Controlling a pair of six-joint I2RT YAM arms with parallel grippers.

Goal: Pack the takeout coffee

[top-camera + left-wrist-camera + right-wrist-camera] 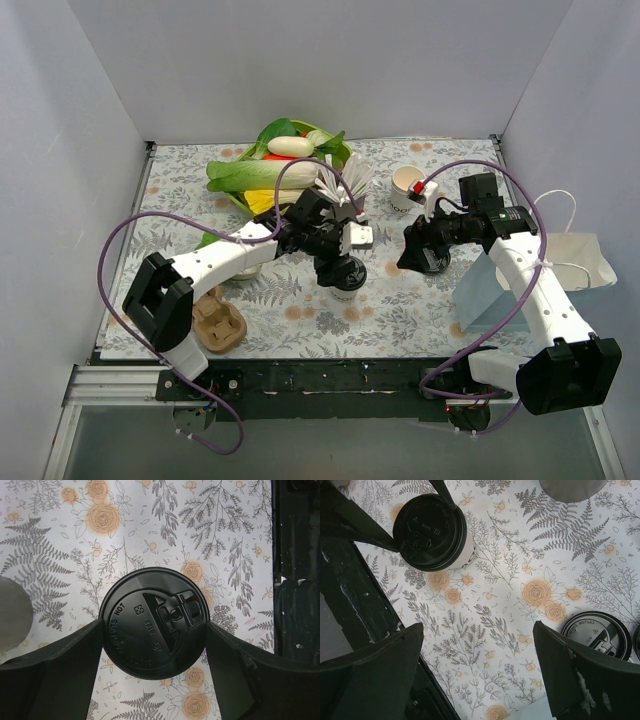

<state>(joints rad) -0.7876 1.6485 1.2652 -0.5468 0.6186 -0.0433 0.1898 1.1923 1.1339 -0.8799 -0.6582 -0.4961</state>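
Observation:
The takeout coffee is a cream paper cup with a round black lid on top, standing mid-table. My left gripper is over it, and its fingers press both sides of the lid. The right wrist view shows the lidded cup with those fingers beside it. My right gripper is open and empty above bare cloth, to the right of the cup.
A loose black lid lies by my right gripper. An open paper cup and white straws stand behind. Vegetables at the back, a cardboard carrier front left, a paper bag right. The dark table edge is near.

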